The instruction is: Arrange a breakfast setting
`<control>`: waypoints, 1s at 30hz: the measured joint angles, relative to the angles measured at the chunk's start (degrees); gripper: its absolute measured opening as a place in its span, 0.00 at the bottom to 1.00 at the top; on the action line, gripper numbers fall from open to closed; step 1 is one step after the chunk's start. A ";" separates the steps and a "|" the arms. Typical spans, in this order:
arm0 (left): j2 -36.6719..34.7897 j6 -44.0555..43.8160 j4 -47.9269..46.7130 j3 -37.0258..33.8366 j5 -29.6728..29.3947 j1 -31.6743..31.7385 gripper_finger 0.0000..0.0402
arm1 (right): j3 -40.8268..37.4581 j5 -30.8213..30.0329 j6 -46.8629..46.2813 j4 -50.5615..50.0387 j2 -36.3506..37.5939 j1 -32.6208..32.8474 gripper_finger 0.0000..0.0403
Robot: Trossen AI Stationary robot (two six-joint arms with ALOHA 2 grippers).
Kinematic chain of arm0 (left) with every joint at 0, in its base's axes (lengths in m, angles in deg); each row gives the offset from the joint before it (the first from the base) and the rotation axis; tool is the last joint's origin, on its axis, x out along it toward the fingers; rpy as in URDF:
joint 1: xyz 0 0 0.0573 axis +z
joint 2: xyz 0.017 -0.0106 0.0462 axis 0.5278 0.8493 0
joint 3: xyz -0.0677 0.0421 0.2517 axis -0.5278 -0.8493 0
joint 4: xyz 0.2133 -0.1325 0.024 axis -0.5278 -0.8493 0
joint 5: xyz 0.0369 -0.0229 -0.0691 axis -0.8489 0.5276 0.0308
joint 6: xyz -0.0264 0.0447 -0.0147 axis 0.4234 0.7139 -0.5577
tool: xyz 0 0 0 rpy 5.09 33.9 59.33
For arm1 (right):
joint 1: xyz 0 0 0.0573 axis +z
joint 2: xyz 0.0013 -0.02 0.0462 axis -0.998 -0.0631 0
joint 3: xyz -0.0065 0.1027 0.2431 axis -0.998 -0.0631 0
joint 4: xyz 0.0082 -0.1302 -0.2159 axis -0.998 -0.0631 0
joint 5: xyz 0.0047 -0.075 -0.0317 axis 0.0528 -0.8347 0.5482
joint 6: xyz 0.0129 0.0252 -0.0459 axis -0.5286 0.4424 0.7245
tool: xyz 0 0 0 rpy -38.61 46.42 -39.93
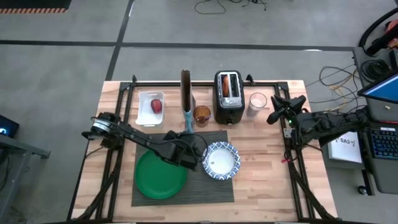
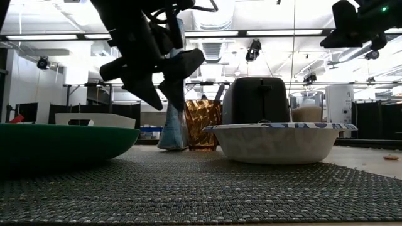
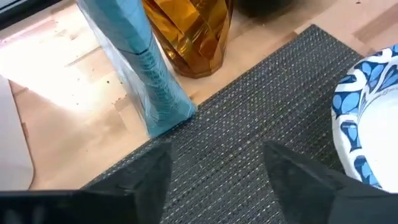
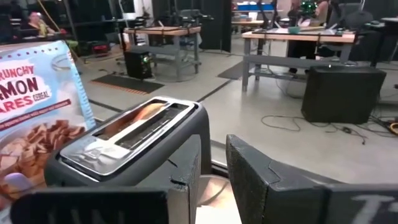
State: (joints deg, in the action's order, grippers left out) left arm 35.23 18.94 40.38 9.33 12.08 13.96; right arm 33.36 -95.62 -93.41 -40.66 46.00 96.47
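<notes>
Item: breakfast setting, part laid. Dark grey ribbed placemat (image 1: 183,176) on the tabletop (image 1: 261,186) carries the green plate (image 1: 160,175) and, beside it, the blue-and-white patterned bowl (image 1: 222,160), empty.

Left claw (image 2: 162,90): fingers spread wide, holding nothing, above the mat between plate and bowl.

Right claw (image 1: 287,103): raised near the toaster (image 1: 229,96); cannot tell its fingers' state.

Red fruit (image 1: 157,106) in white tray (image 1: 147,109); cereal box (image 1: 187,99) upright.

Risk, judged: the left arm rising could clip the bowl rim or topple the box just beyond the mat.
</notes>
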 joint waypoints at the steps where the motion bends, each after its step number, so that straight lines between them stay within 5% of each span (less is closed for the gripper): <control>1: 0.02 0.00 0.75 -0.02 0.04 -0.05 0.63 | 0.00 0.05 -0.31 -0.06 0.00 0.00 0.17; 9: 0.24 1.47 3.05 0.00 -0.99 -1.92 0.70 | 0.00 0.08 -0.89 -0.21 0.00 0.00 0.17; 18: 0.19 11.00 0.46 -1.18 -18.58 -6.24 0.69 | 0.00 0.08 -0.51 -0.19 0.00 0.00 0.17; 30: 0.19 5.83 6.22 -7.43 -21.59 -2.44 0.69 | 0.00 0.06 -0.40 -0.19 0.00 0.00 0.17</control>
State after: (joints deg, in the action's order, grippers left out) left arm 35.42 24.77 46.60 1.89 -9.51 11.51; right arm 33.36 -95.56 -93.82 -40.85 46.00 96.47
